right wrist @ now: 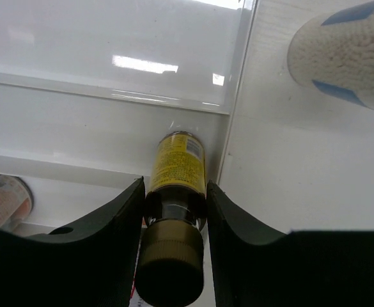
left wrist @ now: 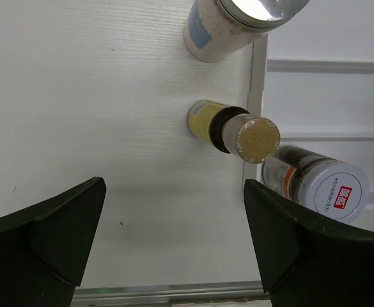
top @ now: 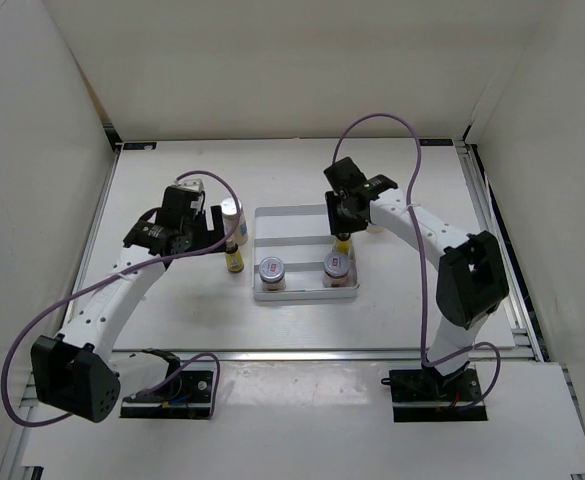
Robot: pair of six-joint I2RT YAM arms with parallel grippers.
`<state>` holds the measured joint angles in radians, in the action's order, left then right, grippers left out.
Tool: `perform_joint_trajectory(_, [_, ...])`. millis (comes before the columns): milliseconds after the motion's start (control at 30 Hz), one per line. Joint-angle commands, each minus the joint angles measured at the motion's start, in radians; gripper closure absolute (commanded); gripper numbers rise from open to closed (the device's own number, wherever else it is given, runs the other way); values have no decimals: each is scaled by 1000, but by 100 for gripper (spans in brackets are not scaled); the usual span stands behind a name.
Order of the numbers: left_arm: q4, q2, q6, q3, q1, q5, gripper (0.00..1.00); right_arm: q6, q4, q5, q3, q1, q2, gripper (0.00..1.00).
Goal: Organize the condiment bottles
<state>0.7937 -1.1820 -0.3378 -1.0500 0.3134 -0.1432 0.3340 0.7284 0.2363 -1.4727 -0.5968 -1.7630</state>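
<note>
About half done, I'd say. The white rectangular three-section tray [top: 287,222] sits mid-worktop [top: 202,310]. Its near section holds a short jar with a red-marked silver lid [top: 272,270] and a second short jar [top: 337,267], side by side, not touching. The right tool [right wrist: 174,208] is clenched on the dark neck of a slim yellow bottle with a dark cap [right wrist: 179,163]. That bottle is upright at the right end of the middle section, close against the tray's right wall; can't tell if its base is down on the tray floor. The left tool [left wrist: 174,236] is released, spread wide, holding nothing, hovering over the worktop just left of the tray. Ahead of it stand a second slim yellow bottle [left wrist: 231,131], just beside the tray's left edge, and a tall white bottle with a silver cap [left wrist: 228,29] farther back, both outside the tray. A second tall white bottle [right wrist: 346,54] stands on the worktop right of the tray. Left to do, as I judge it: let go of the held yellow bottle, bring in its partner, then move both whites, likely into the empty far section.
</note>
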Motion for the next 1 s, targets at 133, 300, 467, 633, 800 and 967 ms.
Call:
perform_joint_trajectory(133, [-126,-19,28,35,4,99,0,17,-73,-18,-6,-1,-15,52])
perform_joint_trajectory(300, [-160,-47,37,15,13,108,0,17,-64,0,-11,-1,3,11])
perform_joint_trajectory(467, [-201,-79,59,-7,72,108,0,27,-29,9,-60,-1,56,1])
perform_joint_trajectory(633, [-223,-165,68,-7,105,90,0,27,-6,0,-81,-1,128,1])
perform_joint_trajectory(800, [-243,-221,49,2,115,53,6,36,26,0,-81,-1,210,1])
perform_joint_trajectory(967, [-243,-260,40,-7,115,34,22,36,35,0,-25,-1,299,1])
